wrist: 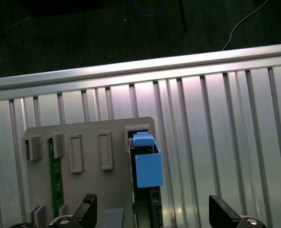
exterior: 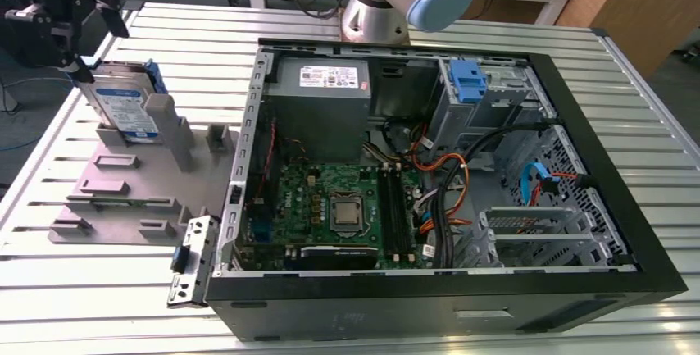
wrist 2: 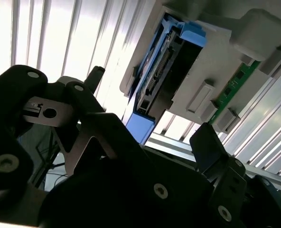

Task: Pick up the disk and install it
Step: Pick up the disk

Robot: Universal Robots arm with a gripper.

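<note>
The task is at its very start, as far as the pictures show: the disk (exterior: 118, 107) has not been lifted, and nothing has been installed. It stands on edge in a slot of the grey fixture plate (exterior: 131, 176), which lies on the slatted metal worktop (exterior: 110, 306) at the exterior view's left, just beside the open computer case (exterior: 629, 248). The silver body and white-and-blue label face the camera, and the blue carrier shows along its far edge. The gripper (wrist: 152, 197) hangs above the disk's upper end. In the first wrist view its fingers (wrist: 87, 209) are spread wide, one to each side of the carrier's blue end tab, and apart from it. They grasp nothing and do not appear to touch the disk. I judge this to be the lining-up before the grasp, so both the pick and the fitting are undone. Inside the case, at the far side towards the exterior view's right, a blue bracket (exterior: 467, 83) sits in the drive cage. I cannot tell from here whether the disk's own place is that bay or one beside it. A green memory module (exterior: 115, 201) lies in the nearer part of the fixture plate, well apart from the gripper.
</note>
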